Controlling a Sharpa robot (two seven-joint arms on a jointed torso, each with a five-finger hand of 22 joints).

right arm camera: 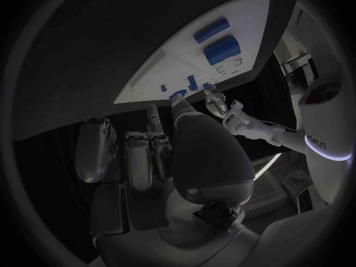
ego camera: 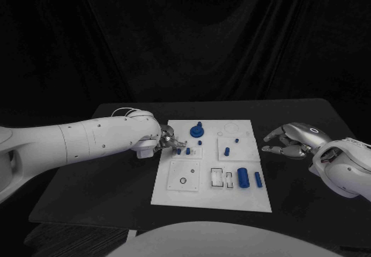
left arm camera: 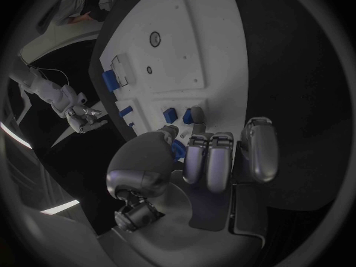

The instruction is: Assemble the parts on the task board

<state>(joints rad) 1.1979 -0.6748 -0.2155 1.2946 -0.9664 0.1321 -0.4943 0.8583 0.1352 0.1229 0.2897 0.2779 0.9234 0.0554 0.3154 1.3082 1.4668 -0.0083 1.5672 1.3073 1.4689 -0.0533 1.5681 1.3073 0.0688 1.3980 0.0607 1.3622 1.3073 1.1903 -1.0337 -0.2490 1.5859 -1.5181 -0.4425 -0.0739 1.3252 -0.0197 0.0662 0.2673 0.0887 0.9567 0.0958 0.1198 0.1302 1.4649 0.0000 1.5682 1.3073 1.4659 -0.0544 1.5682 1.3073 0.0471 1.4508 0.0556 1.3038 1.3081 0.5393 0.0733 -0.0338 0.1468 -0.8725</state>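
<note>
Two blue cylinders (ego camera: 249, 178) are noted near the task board's (ego camera: 213, 198) near right corner. The left hand (ego camera: 171, 142) is placed over the board's left edge, nothing pinched in its fingertips. The right hand (ego camera: 290, 140) is held off the right edge, fingers curled, nothing grasped.

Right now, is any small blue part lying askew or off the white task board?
Nothing stands out. The small blue parts all sit on the white task board, none on the black table.
</note>
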